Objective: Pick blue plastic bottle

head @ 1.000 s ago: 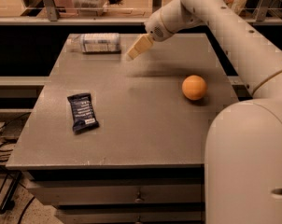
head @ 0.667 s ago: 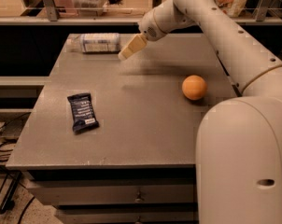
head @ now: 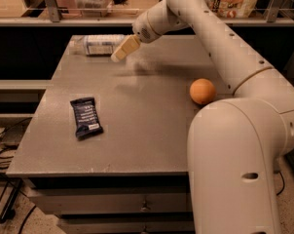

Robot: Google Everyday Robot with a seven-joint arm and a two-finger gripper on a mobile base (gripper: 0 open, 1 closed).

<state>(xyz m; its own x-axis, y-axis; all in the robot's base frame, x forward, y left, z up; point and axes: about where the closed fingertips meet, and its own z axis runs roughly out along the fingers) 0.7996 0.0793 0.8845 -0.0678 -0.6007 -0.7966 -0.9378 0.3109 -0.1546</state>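
Observation:
The blue plastic bottle (head: 97, 45) lies on its side at the far left corner of the grey table (head: 137, 130), cap end to the left. It is clear with a pale blue-white label. My gripper (head: 120, 52) hovers just above the table, right beside the bottle's right end. Its pale fingers (head: 126, 47) point down and left toward the bottle. The white arm reaches in from the right foreground.
An orange ball (head: 202, 91) sits on the right side of the table, close to the arm's base. A dark navy snack bar wrapper (head: 85, 117) lies at the left front. A shelf with railing (head: 54, 4) runs behind the table.
My gripper has moved left and slightly toward the bottle, closing the gap to its right end. The bottle, ball and wrapper have not moved.

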